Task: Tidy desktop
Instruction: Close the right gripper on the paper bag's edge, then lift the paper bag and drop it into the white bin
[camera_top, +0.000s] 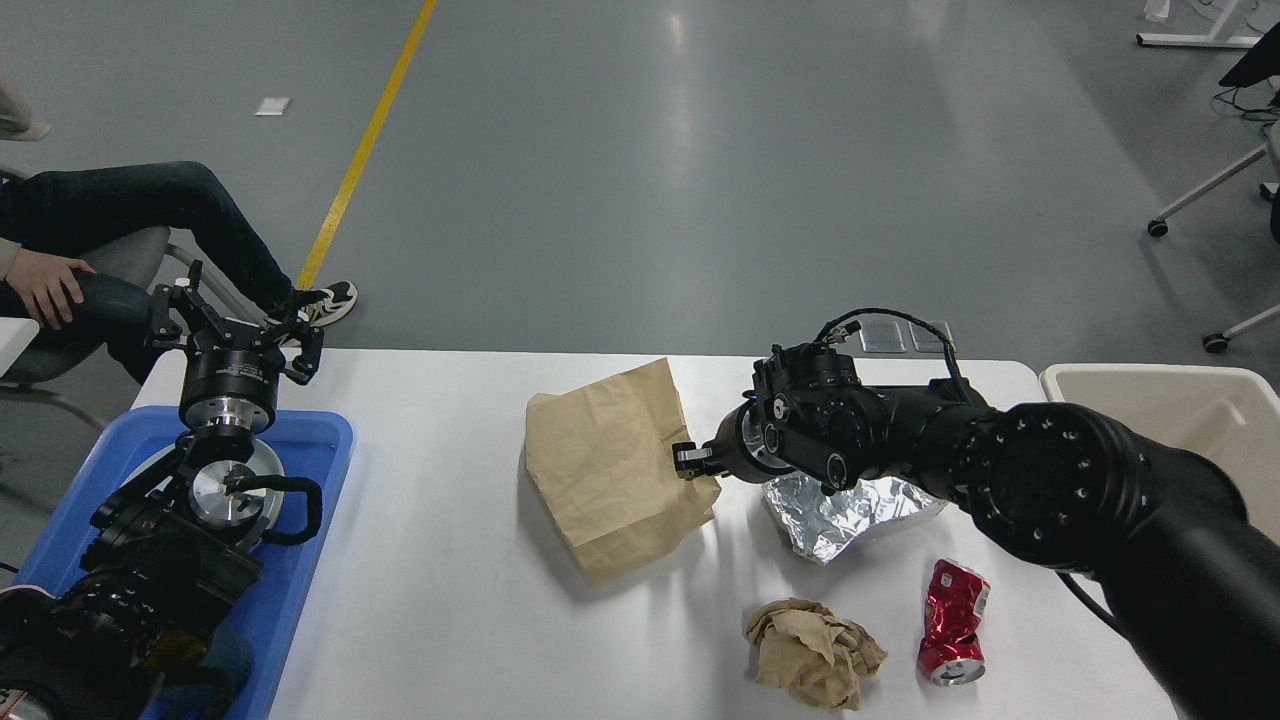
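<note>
Currently on the pick step — right gripper (692, 459) pinches the right edge of the flat brown paper bag (610, 470), mid white desktop (450, 600). Left gripper (235, 318) spread wide, empty, far left of bag. Next, likely: lift, carry to beige plastic bin (1180, 400) — grip looks shallow.

The desktop (440, 600) lies bare from the blue tray (325, 440) at its left edge across to the paper bag (610, 470) at mid-table. Toward the right edge the foil sheet (840, 515), crumpled paper (810, 655) and crushed red can (952, 620) crowd together, with narrow gaps between them. The far edge behind the bag is open.
</note>
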